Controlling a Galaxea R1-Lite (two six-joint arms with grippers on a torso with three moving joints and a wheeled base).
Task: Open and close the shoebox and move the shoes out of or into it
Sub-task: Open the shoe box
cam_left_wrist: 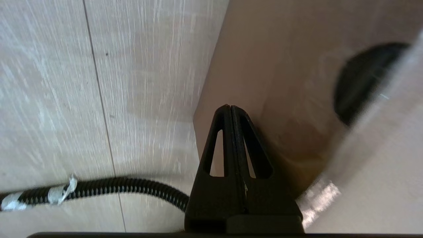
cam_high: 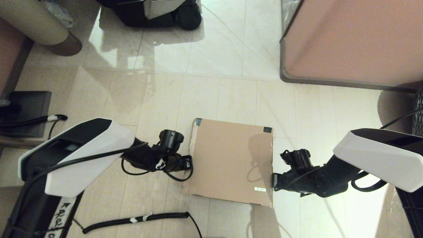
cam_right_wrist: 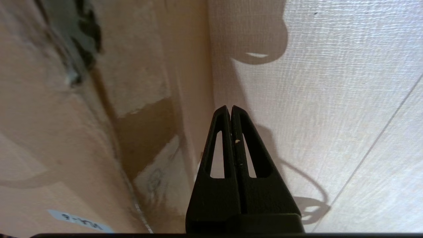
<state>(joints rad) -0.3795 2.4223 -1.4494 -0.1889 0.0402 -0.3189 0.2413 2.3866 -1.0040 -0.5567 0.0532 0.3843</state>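
Both pincers, left pincer (cam_high: 189, 162) and right pincer (cam_high: 274, 181), pressed together, flank the closed shoebox (cam_high: 231, 160); blunt tips may slip off its lid.

The shoebox (cam_high: 231, 158) is matt brown cardboard with a paper label (cam_high: 260, 189), on glossy, smooth floor tiles (cam_high: 218, 59).

The shoebox (cam_high: 231, 160) lies flat on the floor, lid closed (black tape on two far corners); plain brown cardboard.
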